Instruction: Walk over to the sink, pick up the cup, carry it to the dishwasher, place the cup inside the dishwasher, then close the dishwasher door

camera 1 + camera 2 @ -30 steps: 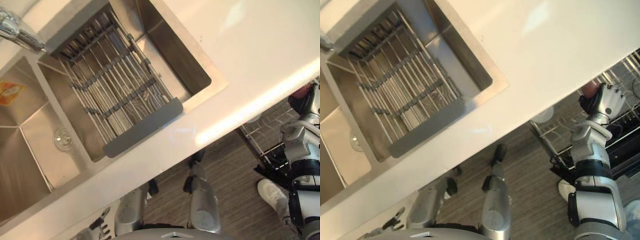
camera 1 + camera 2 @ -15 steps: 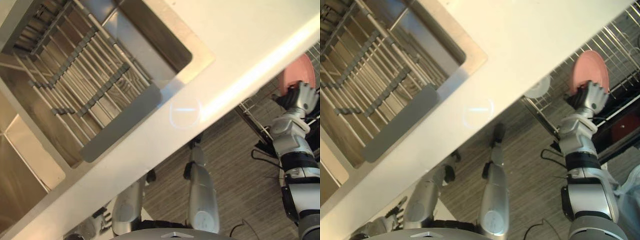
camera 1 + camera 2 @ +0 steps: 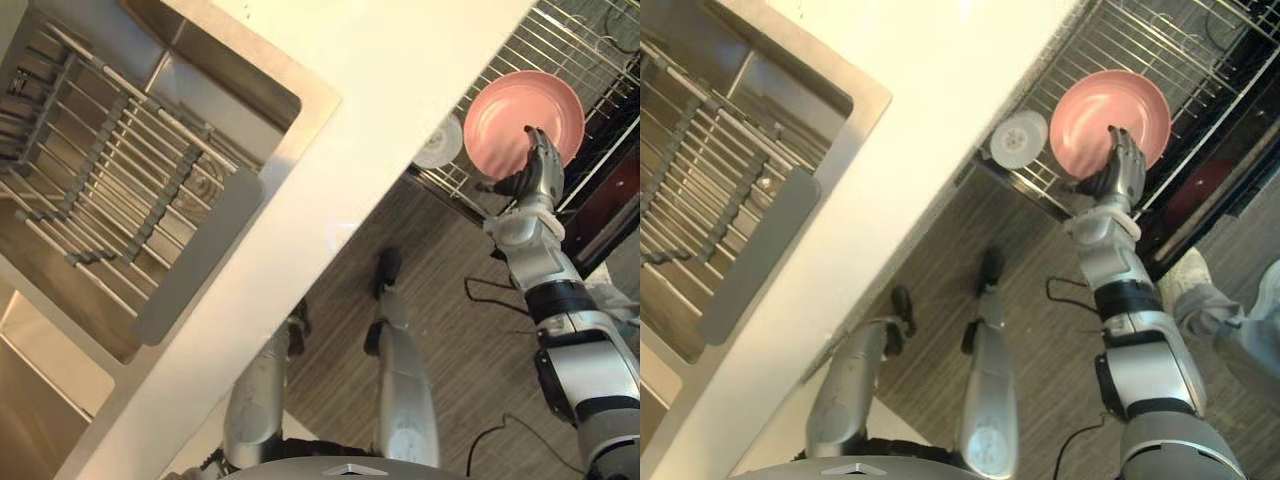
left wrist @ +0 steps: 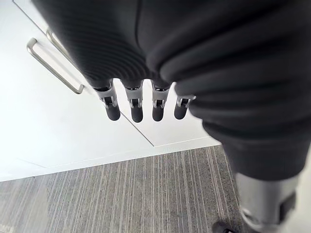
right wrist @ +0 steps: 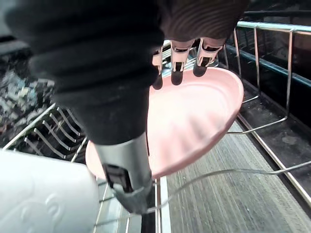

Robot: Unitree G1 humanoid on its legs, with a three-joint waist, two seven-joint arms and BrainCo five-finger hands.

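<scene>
In the eye views I see a cream countertop (image 3: 400, 100) running slantwise across the scene. To its left sits a rack of metal rods (image 3: 110, 190) with a flat grey end plate (image 3: 195, 260). To the countertop's right a pink plate (image 3: 510, 115) lies tilted, with a small white cup (image 3: 438, 142) just beside it. Grey striped floor (image 3: 460, 340) lies below, and a person's white shoe (image 3: 1195, 290) stands on it. My left wrist view shows a white cabinet door (image 4: 48, 126) with a metal bar handle (image 4: 53, 68)
</scene>
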